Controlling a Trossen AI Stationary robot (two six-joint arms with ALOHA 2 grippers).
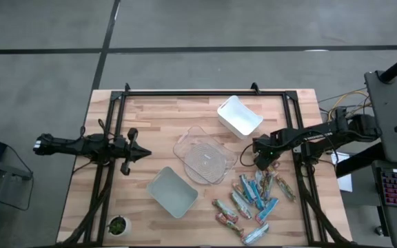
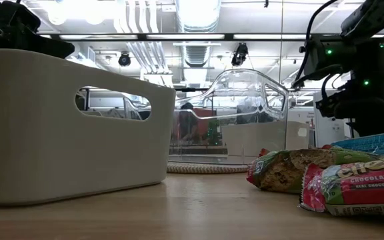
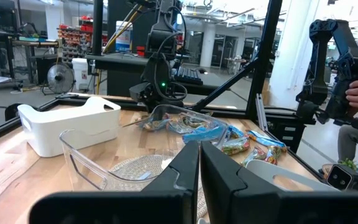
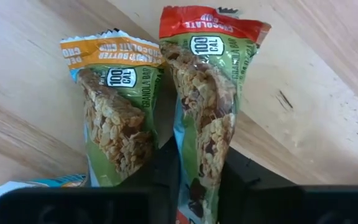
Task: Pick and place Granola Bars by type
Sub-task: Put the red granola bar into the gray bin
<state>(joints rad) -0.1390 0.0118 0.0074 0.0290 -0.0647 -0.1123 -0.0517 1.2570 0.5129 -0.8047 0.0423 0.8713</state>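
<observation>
Right gripper [image 4: 199,186]: jaws closed around a granola bar with a red-topped, green-sided shiny wrapper [image 4: 207,93], bar lying on the wooden tabletop [image 1: 157,117]. Touching it on one side lies a second bar with an orange-topped wrapper [image 4: 114,106]. In the high view the right gripper [image 1: 261,162] sits at the far edge of the scattered pile of shiny-wrapped granola bars [image 1: 253,200] on the tabletop's near right. Clear plastic bin [image 1: 204,155] just left of it; white rectangular bin [image 1: 239,115] beyond; pale grey-green bin [image 1: 171,191] near centre. Left gripper [image 1: 138,154] waits at the left; jaws closed, empty.
</observation>
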